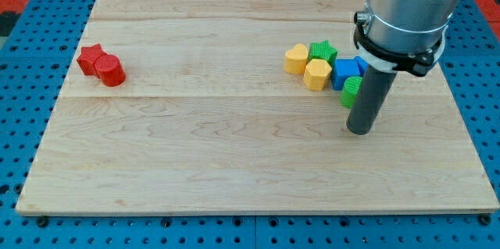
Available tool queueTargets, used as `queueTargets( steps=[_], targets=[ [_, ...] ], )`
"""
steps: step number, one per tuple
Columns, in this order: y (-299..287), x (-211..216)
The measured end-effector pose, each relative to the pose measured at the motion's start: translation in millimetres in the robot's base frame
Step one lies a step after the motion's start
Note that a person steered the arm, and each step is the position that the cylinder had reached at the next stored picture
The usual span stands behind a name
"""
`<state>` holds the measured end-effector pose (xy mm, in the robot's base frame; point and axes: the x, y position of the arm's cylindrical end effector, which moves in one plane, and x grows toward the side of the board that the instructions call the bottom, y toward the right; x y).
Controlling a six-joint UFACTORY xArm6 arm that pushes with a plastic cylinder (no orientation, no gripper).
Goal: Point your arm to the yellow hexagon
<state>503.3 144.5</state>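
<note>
At the view's left, a red star point(91, 56) and red cylinder point(112, 72) are sitting untouched on the pale wooden board point(195, 147). The yellow hexagon point(316, 74) is lying right of centre beside a yellow heart point(296, 58) (matte plastic, both). The tip point(360, 130), a bare rod with no claw to open or close, is standing near but apart, so pointing looks unfinished.

**No readable text**

No letters, numbers, labels, brands or signs readable anywhere in the camera view. Board point(234, 163): bare wood grain, no print. Blocks: plain colour, no markings that I can make out. Arm housing point(410, 7): plain grey, no visible logo or decal. Rod point(369, 101): plain dark, nothing on it. Blue surround point(16, 124): grid pattern only, no characters.
</note>
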Motion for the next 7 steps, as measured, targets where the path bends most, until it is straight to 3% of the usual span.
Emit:
queueTargets(
  steps=[5,7],
  targets=[
    [-2,-5],
    [-19,14]
  ],
)
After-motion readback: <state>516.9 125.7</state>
